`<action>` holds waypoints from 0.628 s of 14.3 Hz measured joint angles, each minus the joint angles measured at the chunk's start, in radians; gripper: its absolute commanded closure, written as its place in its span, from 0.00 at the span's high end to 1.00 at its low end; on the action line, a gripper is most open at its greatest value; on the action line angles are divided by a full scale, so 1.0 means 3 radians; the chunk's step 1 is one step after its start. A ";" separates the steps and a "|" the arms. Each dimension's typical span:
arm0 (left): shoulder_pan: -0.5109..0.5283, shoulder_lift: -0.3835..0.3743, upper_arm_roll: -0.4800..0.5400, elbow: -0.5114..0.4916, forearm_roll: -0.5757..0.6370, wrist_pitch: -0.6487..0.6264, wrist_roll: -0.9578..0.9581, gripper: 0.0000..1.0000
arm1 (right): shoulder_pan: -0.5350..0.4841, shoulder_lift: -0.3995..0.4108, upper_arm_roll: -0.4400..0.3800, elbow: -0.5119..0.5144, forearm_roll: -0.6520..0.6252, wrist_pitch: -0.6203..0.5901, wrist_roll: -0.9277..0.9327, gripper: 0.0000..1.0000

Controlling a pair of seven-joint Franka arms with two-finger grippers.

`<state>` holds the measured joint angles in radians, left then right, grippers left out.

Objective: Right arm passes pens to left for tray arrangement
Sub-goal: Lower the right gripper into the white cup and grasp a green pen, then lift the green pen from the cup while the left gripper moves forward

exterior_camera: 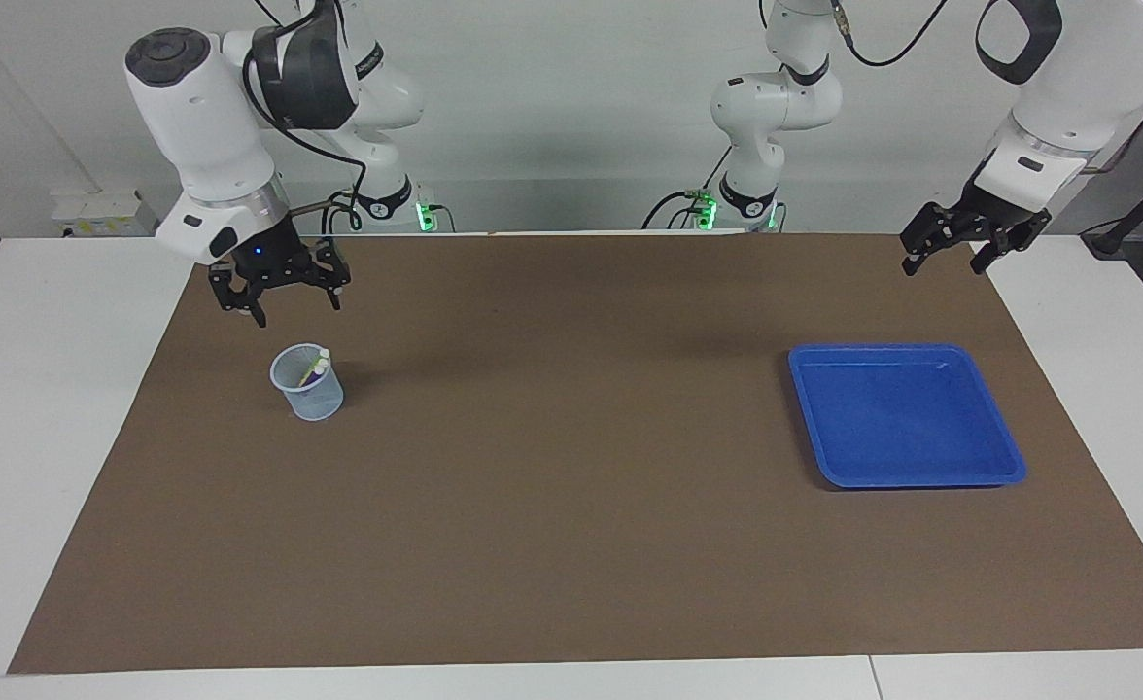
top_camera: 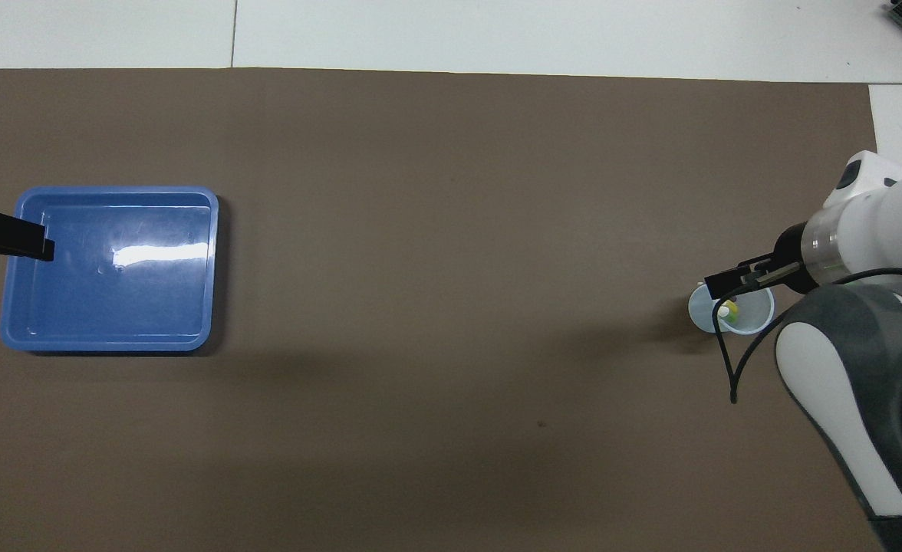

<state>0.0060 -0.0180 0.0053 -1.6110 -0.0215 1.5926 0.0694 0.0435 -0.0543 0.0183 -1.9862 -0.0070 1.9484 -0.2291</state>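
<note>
Here the right claw (exterior_camera: pixel 299 309) hangs open and empty just above the mesh cup (exterior_camera: pixel 308 383) holding the pens (exterior_camera: pixel 318 364); the left claw (exterior_camera: pixel 943 261) waits open near the blue tray (exterior_camera: pixel 906 416).

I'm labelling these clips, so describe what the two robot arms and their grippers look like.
Both arms are glossy white jointed tubes with dark grey joint panels and a silver wrist ring. Each ends in a black gripper of linked bars with two fingers. The right gripper has a small blue light on its body, a brass-coloured wrist fitting and a looping black cable. The left gripper shows neither.
</note>
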 measured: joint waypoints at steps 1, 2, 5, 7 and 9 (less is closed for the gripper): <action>0.0000 -0.0006 -0.0006 0.0000 0.0000 0.0000 0.0000 1.00 | 0.0000 0.0007 0.0000 -0.0065 0.0000 0.0046 0.0000 0.95; 0.0000 -0.0013 -0.0007 -0.0003 0.0000 -0.0001 0.0000 1.00 | 0.0001 0.0013 0.0000 -0.0103 0.0000 0.0058 0.0000 0.90; 0.0000 -0.0058 -0.0009 -0.0090 0.0000 -0.0008 0.0000 1.00 | 0.0001 0.0047 -0.0005 -0.0215 0.0001 0.0058 0.0161 0.88; 0.0000 -0.0099 -0.0011 -0.0164 -0.0004 -0.0016 0.0010 1.00 | 0.0001 0.0091 -0.0008 -0.0284 0.0001 0.0056 0.0396 0.89; -0.0003 -0.0141 -0.0023 -0.0249 -0.0015 -0.0050 0.0018 1.00 | -0.0013 0.0127 -0.0011 -0.0385 0.0001 0.0057 0.0589 0.88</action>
<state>0.0049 -0.0603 -0.0016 -1.6857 -0.0260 1.5776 0.0747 0.0395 -0.0163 0.0151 -2.1018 -0.0066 1.9656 -0.0524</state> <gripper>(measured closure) 0.000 0.097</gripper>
